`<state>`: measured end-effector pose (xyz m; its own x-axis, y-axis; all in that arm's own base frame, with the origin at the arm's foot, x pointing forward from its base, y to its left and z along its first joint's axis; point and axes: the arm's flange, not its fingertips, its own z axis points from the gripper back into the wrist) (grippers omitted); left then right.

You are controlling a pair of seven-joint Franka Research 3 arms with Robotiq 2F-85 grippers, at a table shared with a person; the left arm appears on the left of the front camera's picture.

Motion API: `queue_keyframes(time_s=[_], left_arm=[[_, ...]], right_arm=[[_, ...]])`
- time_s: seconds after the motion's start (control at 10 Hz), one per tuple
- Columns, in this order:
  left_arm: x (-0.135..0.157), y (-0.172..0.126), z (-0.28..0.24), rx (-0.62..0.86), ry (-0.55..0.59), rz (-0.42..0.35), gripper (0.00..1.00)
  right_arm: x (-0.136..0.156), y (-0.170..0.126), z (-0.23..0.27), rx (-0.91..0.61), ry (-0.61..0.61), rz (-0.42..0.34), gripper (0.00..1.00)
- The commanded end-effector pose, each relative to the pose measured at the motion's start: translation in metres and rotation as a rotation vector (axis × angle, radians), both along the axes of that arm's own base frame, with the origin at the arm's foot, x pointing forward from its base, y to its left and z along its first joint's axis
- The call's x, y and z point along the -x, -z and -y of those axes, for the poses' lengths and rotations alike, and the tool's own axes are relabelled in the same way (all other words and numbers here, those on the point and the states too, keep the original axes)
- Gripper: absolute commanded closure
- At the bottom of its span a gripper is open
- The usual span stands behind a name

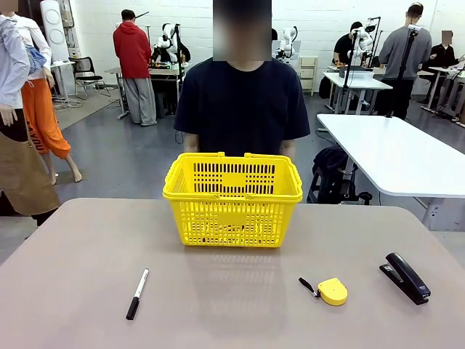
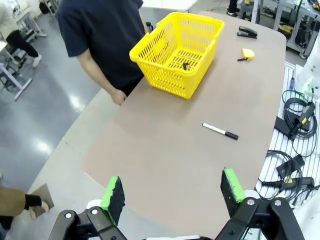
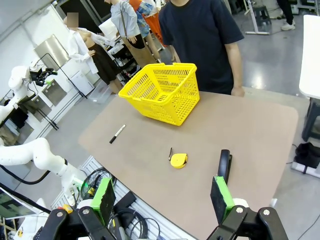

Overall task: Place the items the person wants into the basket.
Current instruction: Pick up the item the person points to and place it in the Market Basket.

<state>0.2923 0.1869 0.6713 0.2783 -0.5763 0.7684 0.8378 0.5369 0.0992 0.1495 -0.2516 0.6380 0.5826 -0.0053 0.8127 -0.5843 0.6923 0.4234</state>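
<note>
Table (image 1: 73,254): marker (image 1: 137,294) lies lengthwise near-far, black cap twd robot.

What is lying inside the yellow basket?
A small dark item lies on the floor of the basket; it is too small to identify. The latticed walls partly hide the rest.

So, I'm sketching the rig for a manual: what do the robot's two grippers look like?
The two match. The left gripper has black jointed fingers with round silver pivot bolts, tipped with bright green pads edged in black. The right gripper is built the same: black linkage, silver bolts, green tips.
</note>
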Motion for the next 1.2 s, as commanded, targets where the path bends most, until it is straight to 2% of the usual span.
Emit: queue_keyframes(time_s=[0.0, 0.2, 0.4, 0.6, 0.7, 1.1], left_arm=[[0.002, 0.005, 0.01, 0.062, 0.046, 0.095, 0.0], [0.001, 0.004, 0.025, 0.139, 0.068, 0.143, 0.0], [-0.004, 0.003, 0.035, 0.158, 0.061, 0.134, 0.0], [-0.009, 0.003, 0.044, 0.163, 0.032, 0.092, 0.0], [-0.004, -0.002, 0.035, 0.168, 0.069, 0.11, 0.0], [-0.004, -0.002, 0.035, 0.168, 0.069, 0.11, 0.0]], right_arm=[[-0.002, -0.001, -0.001, -0.011, -0.012, 0.02, 0.0], [-0.002, -0.001, -0.001, -0.011, -0.012, 0.02, 0.0], [-0.002, -0.001, -0.001, -0.011, -0.012, 0.02, 0.0], [-0.002, -0.001, -0.001, -0.011, -0.012, 0.02, 0.0], [-0.002, -0.001, -0.001, -0.011, -0.012, 0.02, 0.0], [-0.002, -0.001, -0.001, -0.011, -0.012, 0.02, 0.0]])
